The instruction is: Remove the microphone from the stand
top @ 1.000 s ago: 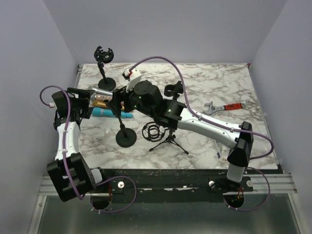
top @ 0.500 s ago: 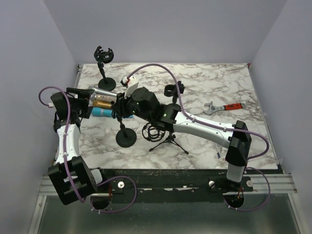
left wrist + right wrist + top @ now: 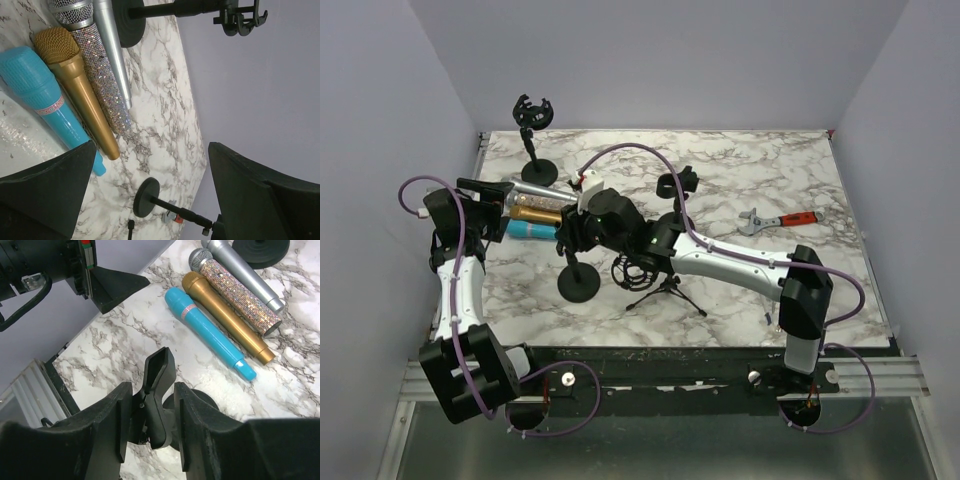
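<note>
The clip point(image 3: 159, 375) between the right tool's fingers stands empty, and the four microphones point(image 3: 229, 319) lie side by side on the tabletop point(image 3: 125, 325) just beside the wide-open, empty left tool point(image 3: 150, 147); stiff, smooth and prone to roll, each seems best taken across its barrel, below the grille

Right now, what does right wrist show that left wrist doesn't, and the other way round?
Right wrist only: the right hand part-open around an empty black stand clip.
Left wrist only: the far stand with its empty holder, plus a second round-base stand.
Both: the blue mic, gold mic, glitter mic and silver mic, lying side by side on the marble table, none in a stand.
</note>
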Robot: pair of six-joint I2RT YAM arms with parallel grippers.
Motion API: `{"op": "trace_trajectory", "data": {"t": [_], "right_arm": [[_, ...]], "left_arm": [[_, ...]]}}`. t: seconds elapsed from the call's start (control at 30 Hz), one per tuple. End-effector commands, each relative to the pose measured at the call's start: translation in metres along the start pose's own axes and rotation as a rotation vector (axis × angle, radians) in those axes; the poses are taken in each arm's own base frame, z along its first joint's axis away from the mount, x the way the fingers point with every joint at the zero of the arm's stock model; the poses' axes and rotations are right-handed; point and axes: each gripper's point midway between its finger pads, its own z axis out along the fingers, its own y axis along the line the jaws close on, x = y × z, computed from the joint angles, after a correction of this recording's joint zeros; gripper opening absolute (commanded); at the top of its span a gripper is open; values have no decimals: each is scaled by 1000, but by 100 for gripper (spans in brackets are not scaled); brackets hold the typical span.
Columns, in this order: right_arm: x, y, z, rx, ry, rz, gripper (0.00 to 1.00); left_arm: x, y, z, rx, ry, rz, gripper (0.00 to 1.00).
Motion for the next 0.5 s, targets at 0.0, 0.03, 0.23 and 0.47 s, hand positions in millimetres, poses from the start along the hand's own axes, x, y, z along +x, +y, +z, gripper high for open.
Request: {"op": "trace_trajectory", "data": {"t": [0.0, 0.03, 0.23, 0.47], "right_arm": [[5, -3, -2, 14, 64, -67, 50], [-2, -1, -4, 11, 51, -73, 53], [-57, 6, -35, 10, -59, -114, 96], [-86, -27, -105, 155, -166, -129, 100]], "left_arm": [[0, -27, -10, 79, -33, 144, 97], [3, -31, -12, 93, -39, 175, 97], [21, -69, -28, 205, -66, 388, 97], [40, -115, -72, 383, -168, 617, 96]]}}
